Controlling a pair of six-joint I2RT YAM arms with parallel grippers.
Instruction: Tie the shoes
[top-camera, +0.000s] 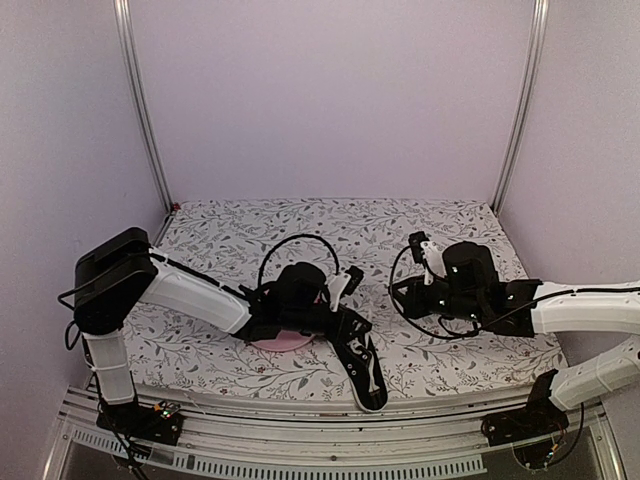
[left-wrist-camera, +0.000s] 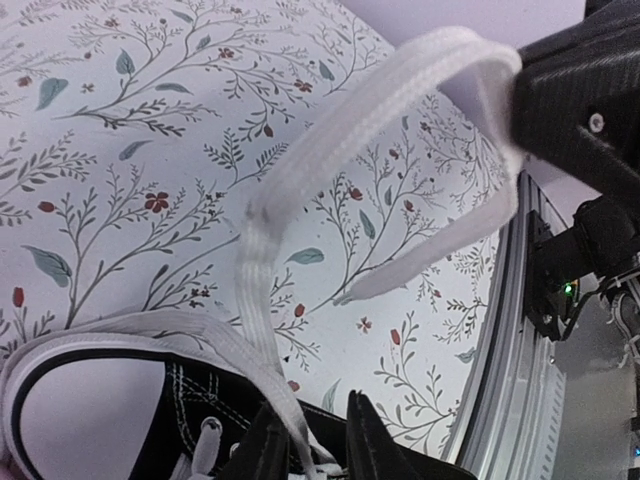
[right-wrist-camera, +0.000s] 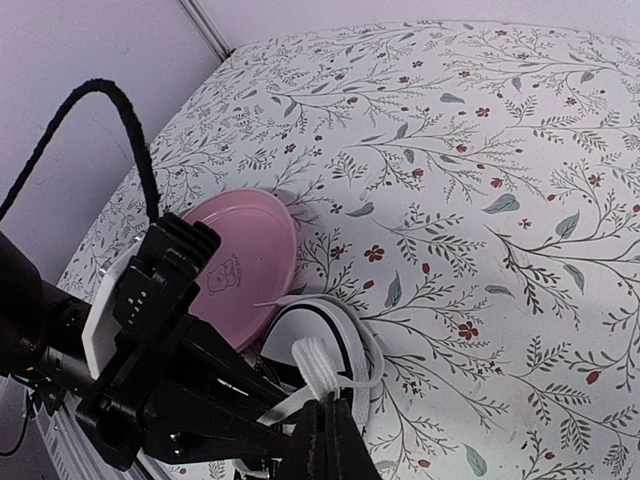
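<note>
Right fingers (right-wrist-camera: 335, 445) pinched the white lace (left-wrist-camera: 300, 170); left fingers (left-wrist-camera: 375, 445) stood slightly parted around it above the sneaker (top-camera: 363, 365), at the counter's (top-camera: 220, 225) near edge. Tension judged essential; re-grip low, near eyelets.

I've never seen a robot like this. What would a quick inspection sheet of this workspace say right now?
Surface: floral cloth, lying flat.
Job's things: one black sneaker at the near edge; its white lace raised in a loop.
Clutter: pink plate beside the sneaker, partly under the left arm.
Tools: right tool shut on the white lace; left tool jaws apart, the lace running between them.
Cables: black cable arching over the left arm.
Surroundings: pale walls, metal posts; nothing else seen.
</note>
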